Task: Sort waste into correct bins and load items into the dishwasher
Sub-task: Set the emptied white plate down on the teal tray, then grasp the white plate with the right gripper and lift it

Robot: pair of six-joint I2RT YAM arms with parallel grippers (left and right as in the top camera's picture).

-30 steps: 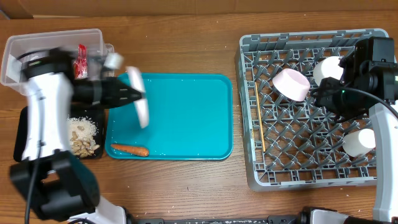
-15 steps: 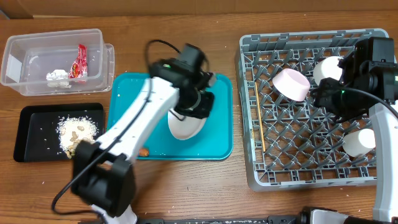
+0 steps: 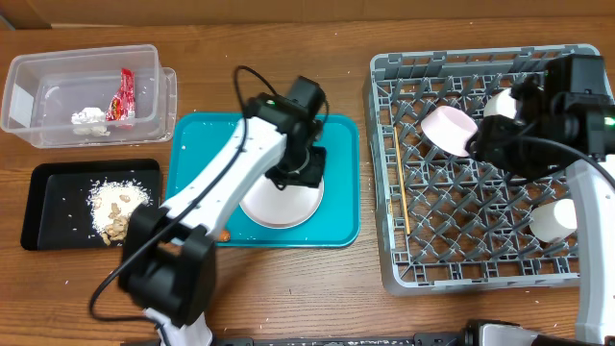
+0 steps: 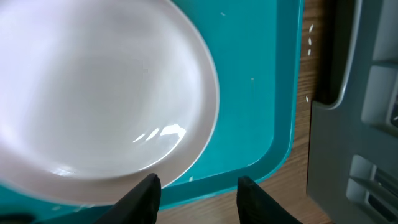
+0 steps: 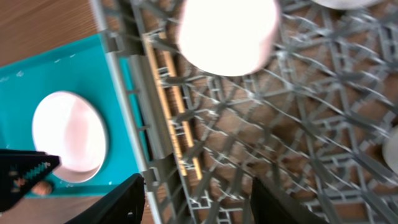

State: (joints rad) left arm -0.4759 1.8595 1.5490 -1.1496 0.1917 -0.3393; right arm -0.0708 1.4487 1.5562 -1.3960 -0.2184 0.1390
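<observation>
The white plate (image 3: 279, 207) lies on the teal tray, also seen in the left wrist view (image 4: 93, 93). My left gripper (image 3: 307, 173) hovers over the plate's right edge, open and empty (image 4: 196, 183), its left finger beside the plate's rim. My right gripper (image 3: 490, 144) is open and empty (image 5: 198, 186) above the grey dish rack (image 3: 480, 269). The rack holds a pink bowl (image 3: 450, 130), two white bowls (image 3: 555, 219) and chopsticks (image 3: 401, 183). The clear tub (image 3: 58, 72) holds the wrapper (image 3: 125, 94) and tissue (image 3: 88, 117). The black tray (image 3: 48, 207) holds food scraps (image 3: 115, 207). Only an orange tip of the carrot (image 3: 223, 234) shows under my left arm.
The teal tray (image 3: 341, 154) lies between the bins and the rack, its right rim close to the rack's left wall. In the right wrist view the pink bowl (image 5: 227, 31) and chopsticks (image 5: 171, 93) lie on the rack lattice.
My left arm swung from the bins to the tray's middle with the tilted plate. The plate now lies flat and the jaws stand open. My right arm shifted slightly left.
</observation>
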